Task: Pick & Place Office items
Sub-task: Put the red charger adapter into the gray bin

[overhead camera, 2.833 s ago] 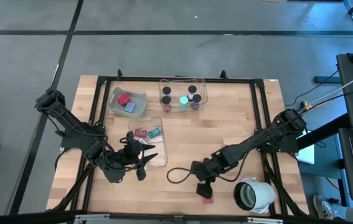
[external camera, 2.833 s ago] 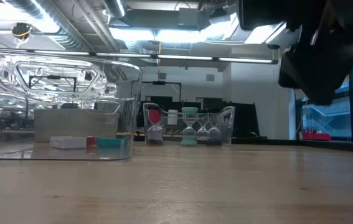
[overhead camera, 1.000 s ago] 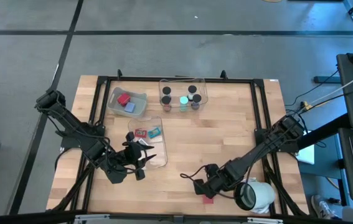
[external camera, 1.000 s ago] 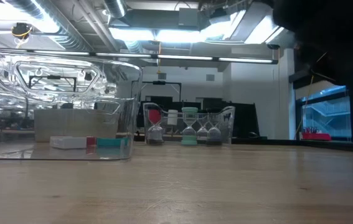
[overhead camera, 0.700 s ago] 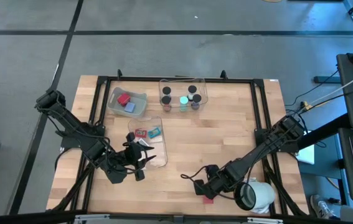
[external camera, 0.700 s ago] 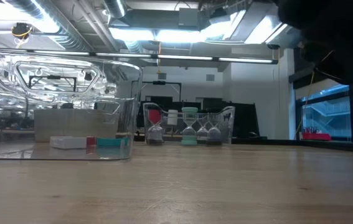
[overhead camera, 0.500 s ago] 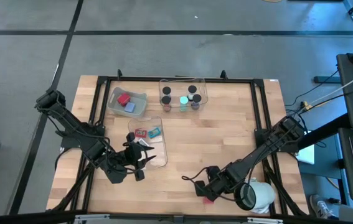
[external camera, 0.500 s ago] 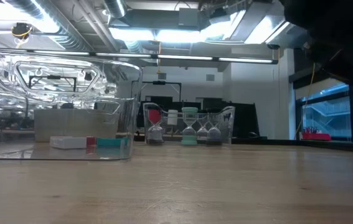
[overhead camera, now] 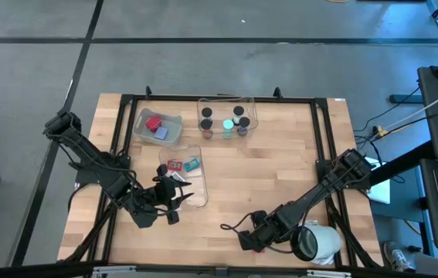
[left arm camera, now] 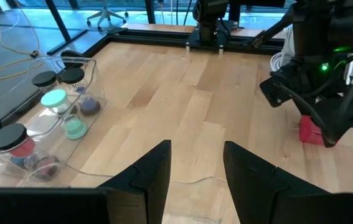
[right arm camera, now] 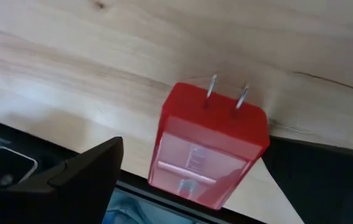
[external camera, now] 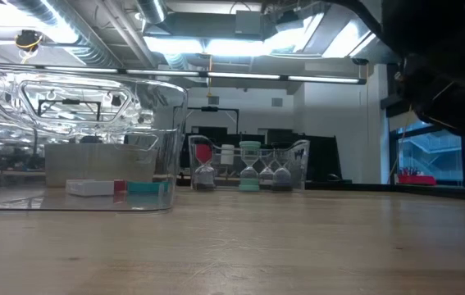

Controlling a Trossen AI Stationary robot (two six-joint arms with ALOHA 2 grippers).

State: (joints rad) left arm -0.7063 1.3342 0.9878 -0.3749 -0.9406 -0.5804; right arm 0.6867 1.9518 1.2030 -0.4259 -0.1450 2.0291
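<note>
Sorting looks mostly done: 3 clear bins hold items, a red block in the back-left bin (overhead camera: pixel 157 127), capped cylinders in the back bin (overhead camera: pixel 227 117), small pieces in the near bin (overhead camera: pixel 183 174). Left is a red power plug (right arm camera: pixel 208 146) near the table's front edge. My right gripper (overhead camera: pixel 251 241) hangs over it, fingers spread to either side, not pinching yet. My left gripper (overhead camera: pixel 174 199) waits half-closed and empty at the near bin.
</note>
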